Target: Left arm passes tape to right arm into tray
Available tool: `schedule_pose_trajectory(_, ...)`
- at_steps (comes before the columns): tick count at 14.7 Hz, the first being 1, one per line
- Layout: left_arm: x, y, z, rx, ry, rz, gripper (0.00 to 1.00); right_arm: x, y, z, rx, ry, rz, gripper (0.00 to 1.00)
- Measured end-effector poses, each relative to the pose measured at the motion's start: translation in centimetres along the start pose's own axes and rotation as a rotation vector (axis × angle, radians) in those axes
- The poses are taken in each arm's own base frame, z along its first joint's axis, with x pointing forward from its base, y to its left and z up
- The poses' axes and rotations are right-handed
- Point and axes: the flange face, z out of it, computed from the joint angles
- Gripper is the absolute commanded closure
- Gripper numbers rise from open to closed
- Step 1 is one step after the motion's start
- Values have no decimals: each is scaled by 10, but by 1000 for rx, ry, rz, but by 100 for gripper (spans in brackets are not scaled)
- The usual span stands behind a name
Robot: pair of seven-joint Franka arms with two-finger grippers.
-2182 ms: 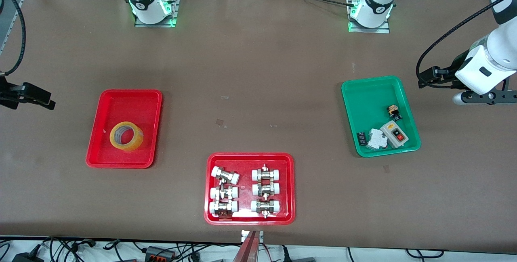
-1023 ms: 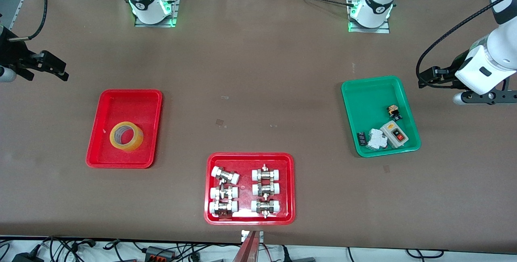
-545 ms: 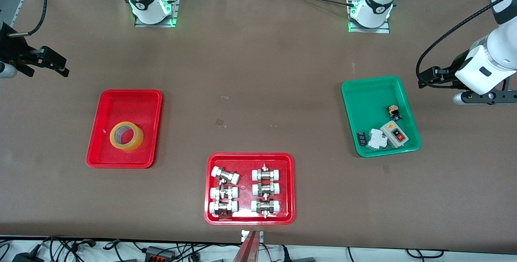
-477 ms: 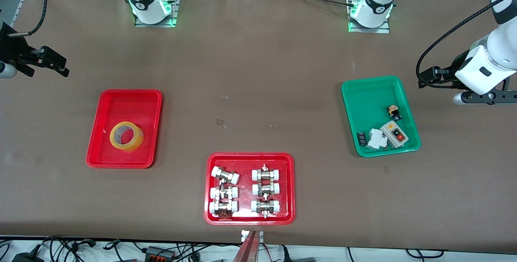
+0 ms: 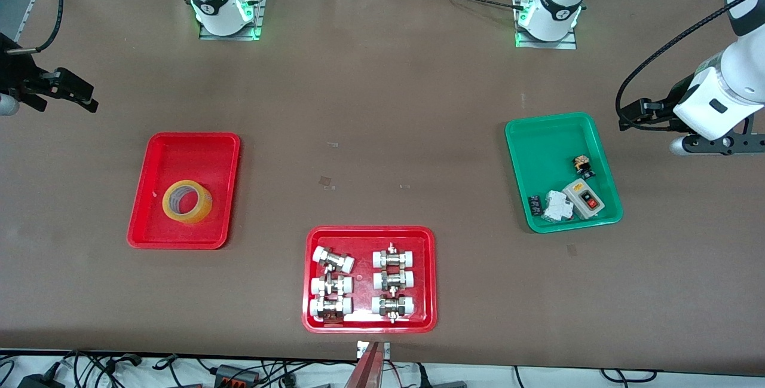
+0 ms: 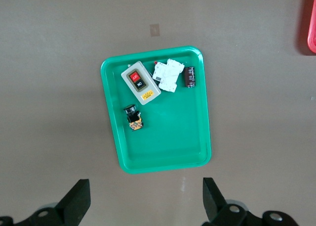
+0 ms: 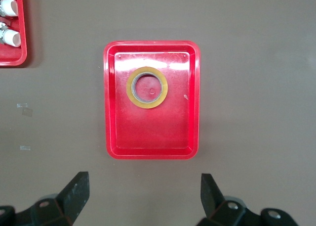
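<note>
The tape (image 5: 187,202), a yellowish ring, lies flat in the plain red tray (image 5: 191,155) toward the right arm's end of the table. The right wrist view looks straight down on the tape (image 7: 147,87) inside the tray (image 7: 153,132). My right gripper (image 5: 77,94) is open and empty, up over bare table beside the tray; its jaws (image 7: 143,196) stand wide apart. My left gripper (image 5: 726,144) is open and empty, waiting up over bare table beside the green tray (image 5: 550,143); its jaws (image 6: 145,201) also stand wide apart.
A second red tray (image 5: 370,231) holding several white-capped metal fittings sits near the front camera's edge. The green tray (image 6: 163,147) holds a grey switch box (image 6: 140,82) and small electrical parts. Both arm bases stand along the table's edge farthest from the camera.
My right gripper has moved away from the red tray toward the robots' edge of the table, then nearly stopped. The tape and the left arm have not moved.
</note>
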Motion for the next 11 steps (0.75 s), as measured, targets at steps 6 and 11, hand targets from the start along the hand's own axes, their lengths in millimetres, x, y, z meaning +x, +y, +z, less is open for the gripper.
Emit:
schedule_pose_trajectory(6, 0, 0, 0, 0, 0, 0, 0, -2, -2, -3, 0, -4, -3, 0)
schedule_pose_trajectory(11, 0, 0, 0, 0, 0, 0, 0, -8, -2, -8, 1, -15, -3, 0)
